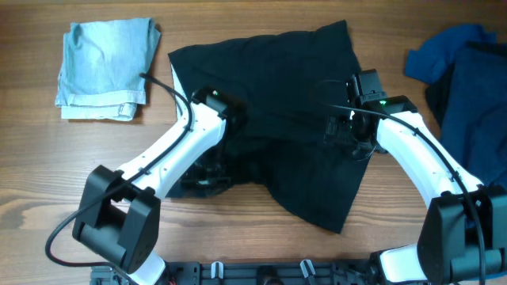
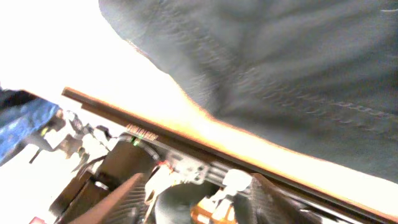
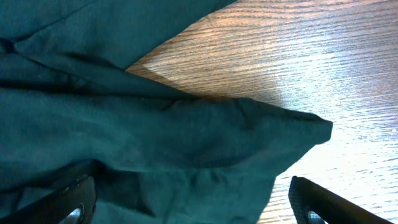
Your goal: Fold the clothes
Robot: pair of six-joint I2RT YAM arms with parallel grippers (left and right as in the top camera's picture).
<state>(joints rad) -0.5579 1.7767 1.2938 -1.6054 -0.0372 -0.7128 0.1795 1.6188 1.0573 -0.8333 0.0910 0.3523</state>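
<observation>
Now, black shorts (image 1: 293, 119): spread and rumpled at mid-table between the two arms, with one corner trailing toward the front edge; there is no tidy fold yet, so I judge the fold to be only partly made
Left gripper (image 2: 196, 198): fingers stand part-way apart with no cloth between them in its wrist view; dark fabric hangs just beyond, probably because this arm sits at the shorts' left side to work that edge
Right gripper (image 3: 193, 200): spread wide and holding nothing, poised just over a ridge of black cloth near the shorts' right edge, a stance suited to pinching that ridge
Pale blue garment (image 1: 107, 67): folded into a square at the far left, well apart, which reads as finished
Dark blue garments (image 1: 467, 71): heaped at the far right, apparently awaiting their turn
Table (image 1: 47, 174): wood grain shows beside the cloth's pointed corner in the right wrist view
</observation>
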